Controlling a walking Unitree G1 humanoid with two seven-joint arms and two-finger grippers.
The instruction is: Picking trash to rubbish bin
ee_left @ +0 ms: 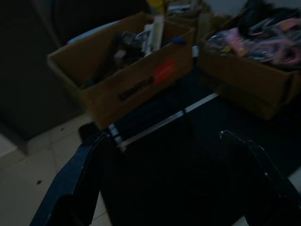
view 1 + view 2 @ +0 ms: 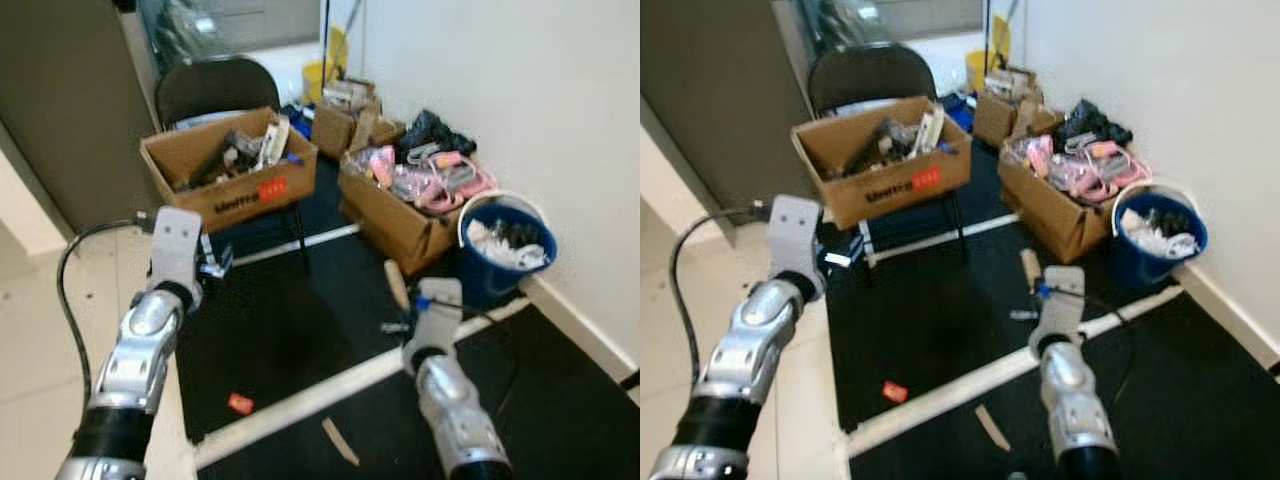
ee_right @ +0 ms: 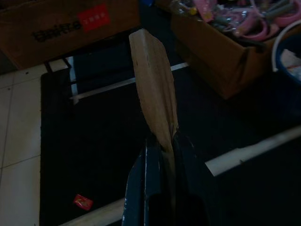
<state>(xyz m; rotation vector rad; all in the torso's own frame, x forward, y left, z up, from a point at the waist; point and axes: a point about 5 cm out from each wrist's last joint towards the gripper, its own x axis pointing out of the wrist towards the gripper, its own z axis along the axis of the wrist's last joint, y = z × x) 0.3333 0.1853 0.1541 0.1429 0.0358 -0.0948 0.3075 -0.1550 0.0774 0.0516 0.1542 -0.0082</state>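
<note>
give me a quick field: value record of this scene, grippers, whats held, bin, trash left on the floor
right gripper: shut on a brown cardboard strip, raised over the black mat
left gripper: open, holding nothing, raised near the box on the chair
bin: blue bucket by the wall, scraps inside
trash on floor: red wrapper, cardboard scrap
</note>
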